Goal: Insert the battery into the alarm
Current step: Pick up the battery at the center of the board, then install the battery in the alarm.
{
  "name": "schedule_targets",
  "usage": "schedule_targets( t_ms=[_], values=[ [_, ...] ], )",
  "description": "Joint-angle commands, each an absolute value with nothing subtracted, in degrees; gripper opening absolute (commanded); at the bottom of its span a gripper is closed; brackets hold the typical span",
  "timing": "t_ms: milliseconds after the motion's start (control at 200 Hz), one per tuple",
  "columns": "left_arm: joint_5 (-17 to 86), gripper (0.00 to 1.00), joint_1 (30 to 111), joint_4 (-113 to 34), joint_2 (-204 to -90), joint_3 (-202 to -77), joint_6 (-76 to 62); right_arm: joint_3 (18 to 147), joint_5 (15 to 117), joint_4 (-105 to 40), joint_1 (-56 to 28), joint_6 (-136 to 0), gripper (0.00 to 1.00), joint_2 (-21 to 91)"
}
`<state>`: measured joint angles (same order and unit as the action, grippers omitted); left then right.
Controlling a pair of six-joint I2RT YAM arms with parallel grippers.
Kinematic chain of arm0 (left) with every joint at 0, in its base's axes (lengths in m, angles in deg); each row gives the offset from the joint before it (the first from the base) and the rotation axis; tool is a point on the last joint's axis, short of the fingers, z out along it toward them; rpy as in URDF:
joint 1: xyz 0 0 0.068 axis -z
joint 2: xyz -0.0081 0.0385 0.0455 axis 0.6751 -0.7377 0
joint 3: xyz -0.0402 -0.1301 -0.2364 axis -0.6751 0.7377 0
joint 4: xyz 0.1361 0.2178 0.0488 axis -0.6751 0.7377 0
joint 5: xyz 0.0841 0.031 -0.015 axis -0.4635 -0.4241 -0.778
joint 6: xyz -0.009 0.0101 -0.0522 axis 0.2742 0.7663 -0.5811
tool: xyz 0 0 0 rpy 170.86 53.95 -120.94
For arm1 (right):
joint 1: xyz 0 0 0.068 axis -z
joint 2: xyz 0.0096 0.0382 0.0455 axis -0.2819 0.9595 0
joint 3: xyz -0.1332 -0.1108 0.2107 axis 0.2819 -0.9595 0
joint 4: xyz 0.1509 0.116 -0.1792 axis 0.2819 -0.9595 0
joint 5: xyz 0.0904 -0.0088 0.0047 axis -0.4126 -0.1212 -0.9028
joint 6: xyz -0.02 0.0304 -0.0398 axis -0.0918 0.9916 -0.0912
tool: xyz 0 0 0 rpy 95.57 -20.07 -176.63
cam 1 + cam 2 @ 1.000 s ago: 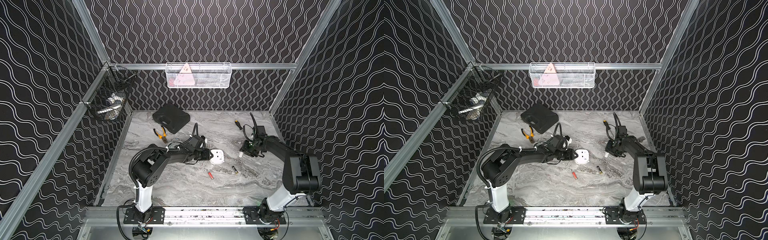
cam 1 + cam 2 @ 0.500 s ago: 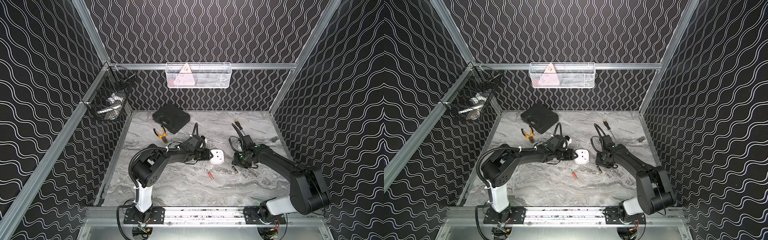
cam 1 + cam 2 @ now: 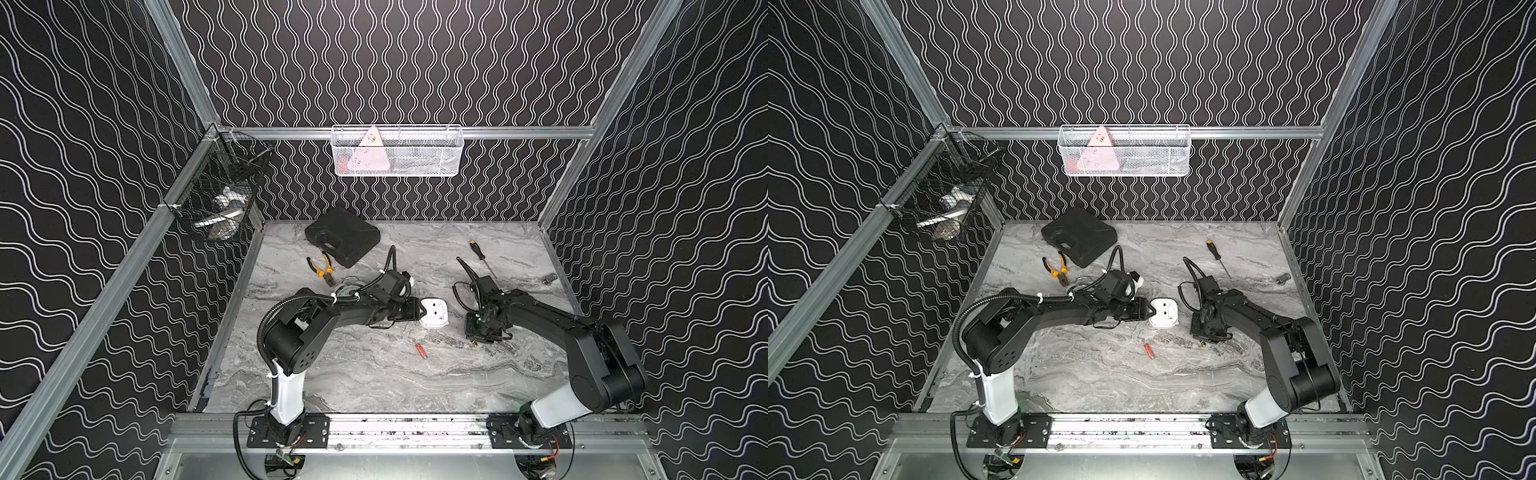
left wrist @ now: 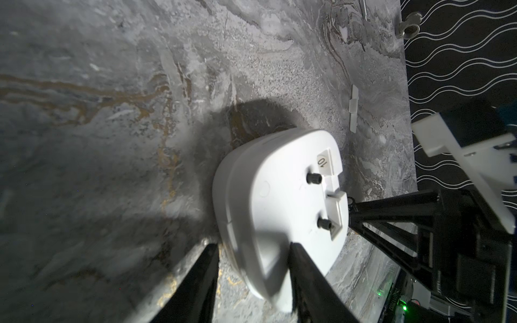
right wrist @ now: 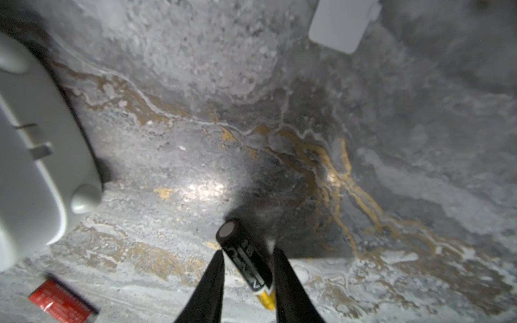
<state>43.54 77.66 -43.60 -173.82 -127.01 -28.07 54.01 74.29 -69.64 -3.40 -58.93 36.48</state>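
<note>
One pink triangle (image 3: 372,140) in the white mesh basket (image 3: 436,154)

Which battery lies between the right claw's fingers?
The black-and-gold battery, flanked by the right claw; the red battery lies apart on the table.

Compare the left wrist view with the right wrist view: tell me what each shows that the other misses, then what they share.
Only the left wrist view: the left gripper astride the alarm's edge, and a metal fitting by the wall. Only the right wrist view: the black battery between the right gripper's fingers, and a red battery. Both: the alarm, the table, and a small white piece lying apart from the alarm, probably the same one.
</note>
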Motion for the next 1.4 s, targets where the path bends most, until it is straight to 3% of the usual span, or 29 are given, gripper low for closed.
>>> schedule_targets(
  t_ms=[0,385,751,976,1141,1231,1396],
  values=[
    [42.2,0.46,77.5,-38.5,-173.7,-126.9,-26.6,53.8,73.8,-69.1,-3.5,-59.5,0.28,37.0],
    [41.9,0.49,77.5,-38.5,-172.8,-126.6,-26.7,53.0,73.2,-66.6,-3.5,-59.3,0.12,36.9],
    [39.5,0.71,77.4,-37.8,-167.7,-126.0,-27.3,51.7,66.1,-58.1,-3.2,-63.5,0.10,28.1],
    [38.6,0.86,77.3,-39.9,-159.7,-123.8,-29.4,50.7,55.8,-47.9,-3.3,-68.1,0.09,24.2],
    [45.1,0.86,77.3,-42.9,-155.7,-123.5,-34.2,49.8,45.2,-36.3,-3.6,-68.2,0.10,23.8],
    [46.6,0.78,77.3,-44.2,-153.4,-123.3,-36.5,49.8,40.4,-31.4,-3.9,-68.3,0.10,24.4],
    [48.1,0.71,77.3,-43.4,-150.9,-124.1,-37.0,50.7,32.7,-27.1,-4.3,-69.2,0.10,26.8]
  ],
)
